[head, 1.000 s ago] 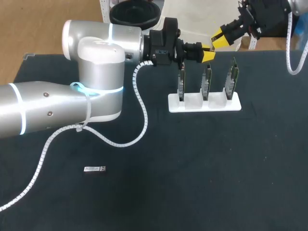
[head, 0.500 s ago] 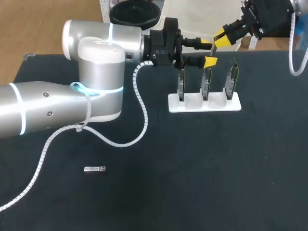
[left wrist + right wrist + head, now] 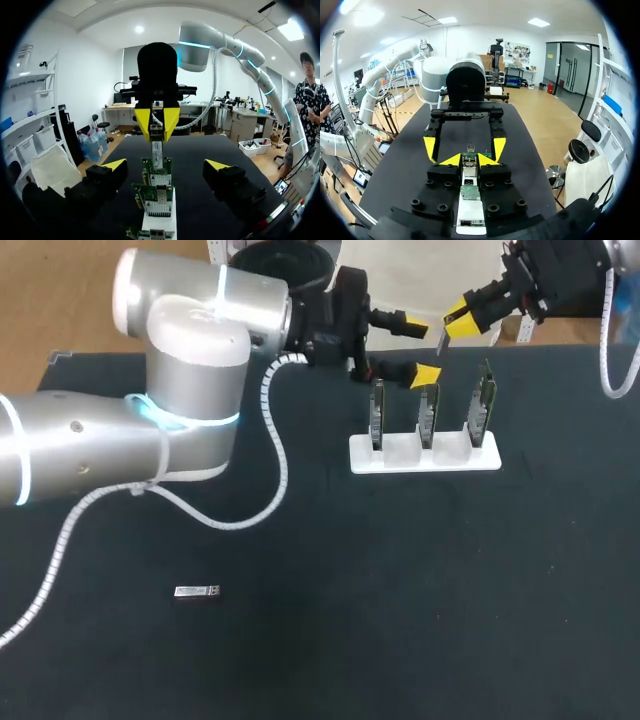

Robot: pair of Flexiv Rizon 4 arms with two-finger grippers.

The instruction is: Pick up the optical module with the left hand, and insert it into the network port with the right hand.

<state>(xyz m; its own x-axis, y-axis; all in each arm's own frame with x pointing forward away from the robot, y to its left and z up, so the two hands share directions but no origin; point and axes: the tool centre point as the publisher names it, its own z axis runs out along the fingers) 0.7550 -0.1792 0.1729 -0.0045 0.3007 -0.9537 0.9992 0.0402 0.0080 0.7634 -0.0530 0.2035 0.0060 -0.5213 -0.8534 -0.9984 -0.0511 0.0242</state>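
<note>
Head view: a dark table (image 3: 420, 580) carries the whole scene. Toward its near left side a small silver spare module (image 3: 197, 591) lies flat, well apart from everything else. Toward the far right stands a white holder (image 3: 400, 452) with three slots in a row. Each slot contains one of three upright green circuit boards (image 3: 377, 415).

The left arm (image 3: 180, 370) enters from the left. The left end effector (image 3: 418, 346) is held above the left and middle boards with its yellow-tipped fingers wide apart and nothing between them. The right arm (image 3: 560, 270) enters at the far right corner. The right end effector (image 3: 452, 322) is poised above the holder, between the middle and right boards.

Left wrist view: the right end effector faces the camera with its two yellow tips drawn together, clamped on the upper end of the optical module (image 3: 156, 152). The module hangs lengthwise downward above the row of boards. Its lower end is close over a board's top edge, and whether they touch cannot be told.

Right wrist view: the open fingers of the left end effector stand ahead, on either side of the closed tips.
</note>
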